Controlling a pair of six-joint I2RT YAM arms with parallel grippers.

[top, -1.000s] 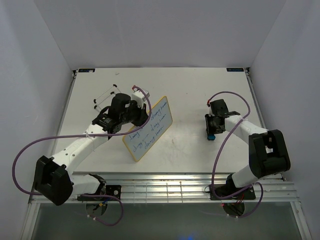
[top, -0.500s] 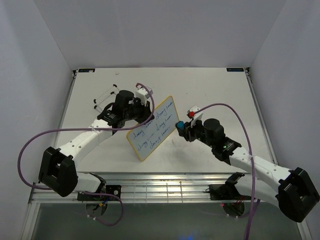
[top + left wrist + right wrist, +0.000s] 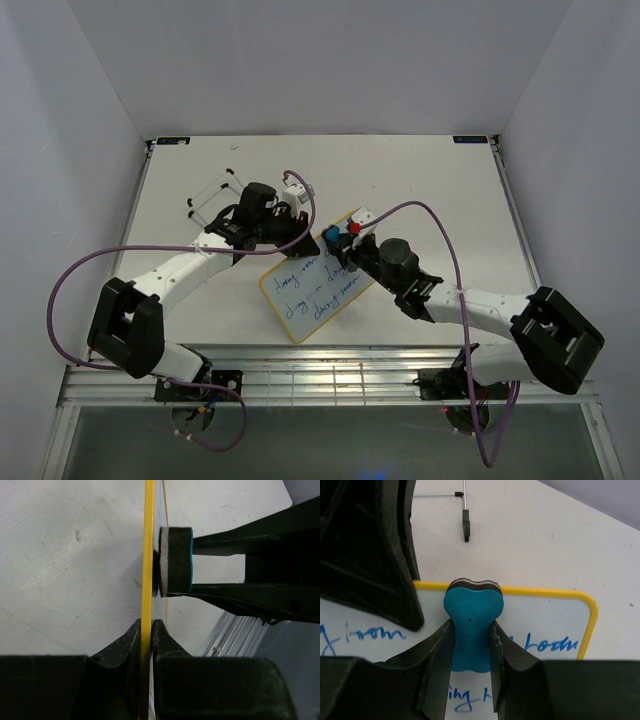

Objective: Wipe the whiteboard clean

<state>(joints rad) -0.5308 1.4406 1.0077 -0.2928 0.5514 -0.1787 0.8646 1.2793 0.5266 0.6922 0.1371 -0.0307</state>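
Both jaws pinch: left the whiteboard [image 3: 315, 290] rim, right the eraser [image 3: 472, 625] touching it.

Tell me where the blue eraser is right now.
In the top view the eraser is mid-table, clamped in the right gripper and set against the whiteboard near its top edge, close to the left gripper holding that board.

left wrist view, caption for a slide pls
Left pincer clamps the whiteboard edge-on while the right pincer holds the eraser against its face.
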